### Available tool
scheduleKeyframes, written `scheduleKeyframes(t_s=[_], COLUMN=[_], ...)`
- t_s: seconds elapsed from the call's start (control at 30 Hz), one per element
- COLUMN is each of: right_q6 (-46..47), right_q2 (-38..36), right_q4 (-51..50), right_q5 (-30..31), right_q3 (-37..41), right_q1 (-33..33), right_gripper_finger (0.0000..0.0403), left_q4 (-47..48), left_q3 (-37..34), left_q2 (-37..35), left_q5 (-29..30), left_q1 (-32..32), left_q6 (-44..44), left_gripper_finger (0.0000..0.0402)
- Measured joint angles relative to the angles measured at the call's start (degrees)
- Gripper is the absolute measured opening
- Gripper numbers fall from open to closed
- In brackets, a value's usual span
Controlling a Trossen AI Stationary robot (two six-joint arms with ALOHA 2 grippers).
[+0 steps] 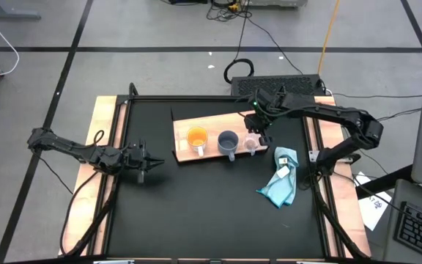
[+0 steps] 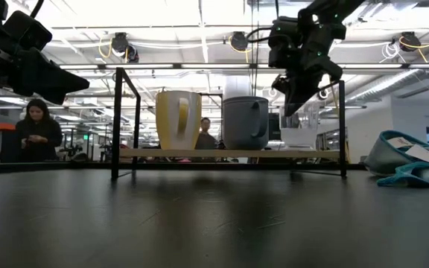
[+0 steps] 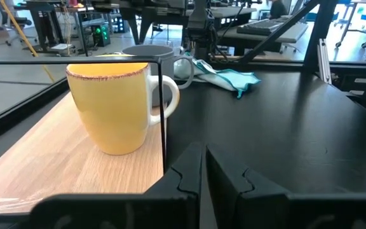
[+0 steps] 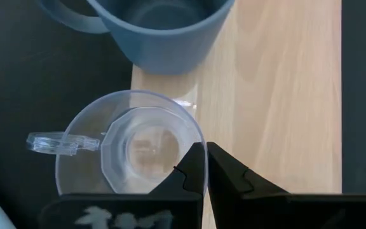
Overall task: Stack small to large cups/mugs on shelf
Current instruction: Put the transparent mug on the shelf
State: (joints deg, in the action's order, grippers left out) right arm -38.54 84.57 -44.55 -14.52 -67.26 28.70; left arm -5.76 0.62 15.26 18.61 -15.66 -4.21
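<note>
Black tabletop [image 1: 196, 213] in the foreground, a light blue cloth [image 1: 280, 183] crumpled toward its right side. Left gripper [image 1: 146, 163] waits low over the table left of the shelf, fingers pressed together, holding nothing. Beyond, the wooden shelf [image 1: 211, 123] carries three cups in a row — orange cup [image 1: 197, 138] at the left, blue-grey mug [image 1: 228, 141] in the middle, clear cup [image 1: 250, 144] at the right end, near the board's edge. All three stand upright, near one another but none nested. Right gripper [image 4: 204, 166] hangs at the clear cup's rim, fingers closed on its thin wall, gripping it — the cup's handle sticks out sideways, away from the fingers.
</note>
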Motion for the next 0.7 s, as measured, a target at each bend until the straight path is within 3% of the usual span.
scheduleKeyframes(t_s=[0.7], right_q6=[-2.45], right_q2=[0.59], right_q4=[3.2], right_q5=[-0.72], right_q3=[0.0], right_q1=[3.64], right_gripper_finger=[0.0], left_q4=[0.09], left_q3=[0.0], left_q2=[0.01], left_q5=[-0.02], left_q1=[-0.02], left_q6=[0.9], left_gripper_finger=[0.0026])
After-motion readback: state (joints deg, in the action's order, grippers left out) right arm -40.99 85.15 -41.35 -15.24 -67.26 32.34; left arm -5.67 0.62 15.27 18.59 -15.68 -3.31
